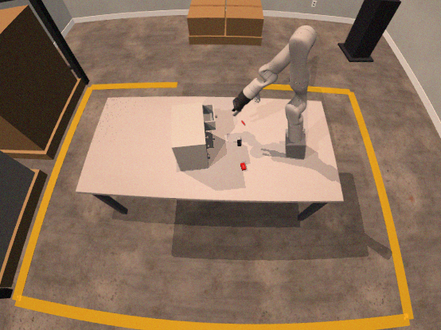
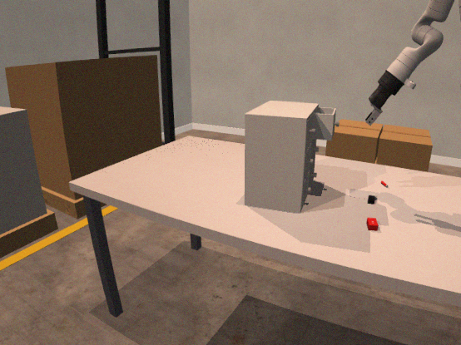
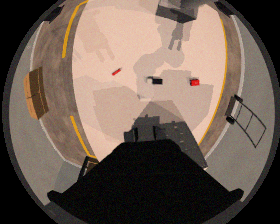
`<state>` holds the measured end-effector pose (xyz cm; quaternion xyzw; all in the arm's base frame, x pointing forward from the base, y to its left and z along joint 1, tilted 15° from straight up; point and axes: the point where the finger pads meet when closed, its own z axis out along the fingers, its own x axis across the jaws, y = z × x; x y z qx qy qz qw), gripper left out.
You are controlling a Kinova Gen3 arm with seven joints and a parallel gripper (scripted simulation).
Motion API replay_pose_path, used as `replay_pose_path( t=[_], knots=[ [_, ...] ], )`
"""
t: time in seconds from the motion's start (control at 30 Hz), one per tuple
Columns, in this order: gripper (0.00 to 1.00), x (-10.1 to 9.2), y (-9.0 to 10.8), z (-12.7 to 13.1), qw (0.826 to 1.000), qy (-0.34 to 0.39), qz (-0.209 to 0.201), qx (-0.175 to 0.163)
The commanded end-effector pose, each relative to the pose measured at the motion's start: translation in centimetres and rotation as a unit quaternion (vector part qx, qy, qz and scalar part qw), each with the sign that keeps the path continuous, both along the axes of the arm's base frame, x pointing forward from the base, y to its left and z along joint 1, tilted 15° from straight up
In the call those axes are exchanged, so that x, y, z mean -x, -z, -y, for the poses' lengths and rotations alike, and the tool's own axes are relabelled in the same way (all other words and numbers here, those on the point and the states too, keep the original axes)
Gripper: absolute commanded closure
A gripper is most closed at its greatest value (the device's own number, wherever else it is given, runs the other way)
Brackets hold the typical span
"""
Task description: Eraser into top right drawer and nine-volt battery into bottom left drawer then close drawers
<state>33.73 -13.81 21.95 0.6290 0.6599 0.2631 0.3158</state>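
Observation:
The small grey chest [image 1: 187, 124] [image 2: 272, 163] stands upright, fronts toward the arm's base. Its top-row right drawer [image 2: 326, 125] is pulled out; whether anything lies inside is unclear. A shaded drawer [image 2: 317, 188] low on the front also appears to stick out. A small black block [image 1: 239, 142] [image 2: 371, 199] [image 3: 158, 81] with a pale end lies on the table, beside a red block [image 1: 243, 166] [image 2: 372, 224] [image 3: 194, 82]. I cannot tell which is the eraser or the nine-volt battery. My gripper [image 1: 235, 112] [image 2: 371, 118] [image 3: 145, 132] is open and empty, high above the table, out from the open drawer.
A small red stick [image 1: 243, 122] [image 2: 384, 184] [image 3: 116, 72] lies on the table [image 1: 131, 136] on the open drawer's side. Small knobs stick out from the chest's front. Stacked brown boxes [image 1: 225, 18] stand on the floor beyond the table.

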Motion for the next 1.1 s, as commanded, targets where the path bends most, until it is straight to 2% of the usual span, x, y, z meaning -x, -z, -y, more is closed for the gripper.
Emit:
replay_pose_path(
  t=[0.0,1.07],
  knots=[
    [0.33,-0.04,-0.3,0.38,1.0,0.003,0.001,0.003],
    [0.33,0.57,-1.03,0.46,1.0,0.006,-0.02,0.004]
  ],
)
